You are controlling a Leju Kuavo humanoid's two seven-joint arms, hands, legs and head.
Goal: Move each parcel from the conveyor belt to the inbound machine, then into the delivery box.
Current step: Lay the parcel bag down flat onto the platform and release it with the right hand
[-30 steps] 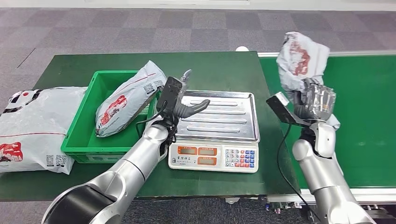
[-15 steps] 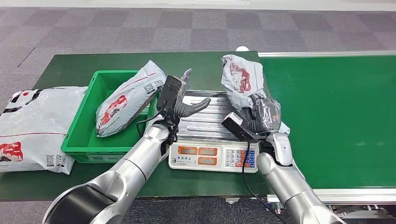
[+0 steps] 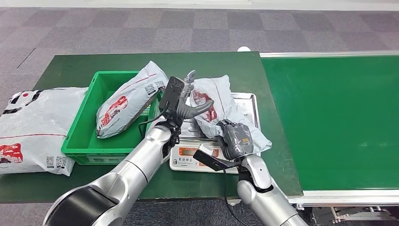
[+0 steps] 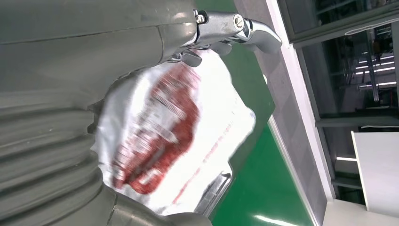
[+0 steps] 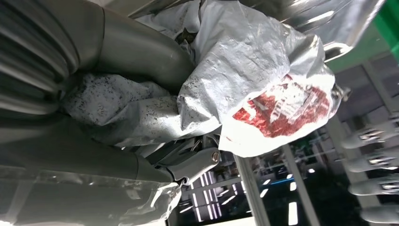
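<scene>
While my right hand (image 3: 236, 140) sits low centre of the head view, it's clenched around a bunch of the grey plastic parcel (image 3: 221, 101); right wrist view confirms it, crumpled wrap pressed between thumb and fingers (image 5: 141, 117). Parcel body with its red print lies on the steel pan of the weighing scale (image 3: 248, 100), trailing end draping over the pan's front right corner toward the keypad. I can't tell if its full weight is on the pan.

My left hand (image 3: 188, 96) is just left of that parcel, centre frame, fingers spread and holding nothing, poised over the pan's left edge. Whether a fingertip touches the wrap I can't tell. Left wrist view has the red-printed parcel (image 4: 174, 136) right in front of the hand, blurred.

Left of the scale: green delivery crate (image 3: 84, 136) with a second parcel (image 3: 129, 99) leaning tilted against its right wall. A larger grey mail bag (image 3: 35, 127) lies flat on the green table (image 3: 70, 63) at far left, just beside the crate. Green conveyor belt (image 3: 339, 117) takes the right side of the frame.
</scene>
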